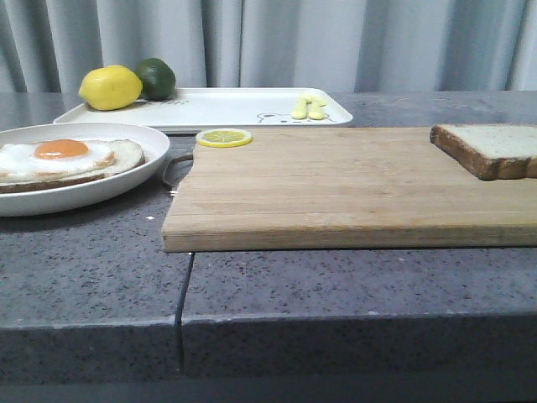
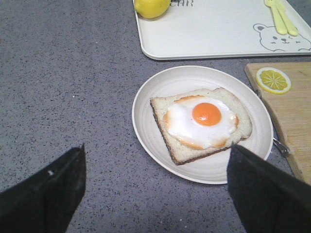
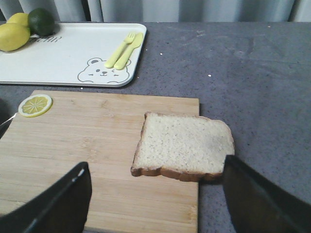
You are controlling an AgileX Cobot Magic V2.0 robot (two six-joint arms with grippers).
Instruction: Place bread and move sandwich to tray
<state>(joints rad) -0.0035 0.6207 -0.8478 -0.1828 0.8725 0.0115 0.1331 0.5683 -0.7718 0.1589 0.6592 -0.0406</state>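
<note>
Right gripper (image 3: 155, 199) open above the bread (image 3: 183, 145) at the cutting board (image 3: 97, 145) edge; left gripper (image 2: 155, 189) open near the sandwich (image 2: 201, 124). Nothing gripped. Next, likely: grasp bread; tray (image 1: 218, 107) waits behind.

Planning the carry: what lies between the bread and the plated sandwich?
Front view: bare cutting board lies between bread and sandwich; a lemon slice sits at its far corner.

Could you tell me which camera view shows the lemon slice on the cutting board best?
The left wrist view: the lemon slice appears from above, segments clear. The right wrist view shows it about as large; the front view shows it edge-on, flattened.
</note>
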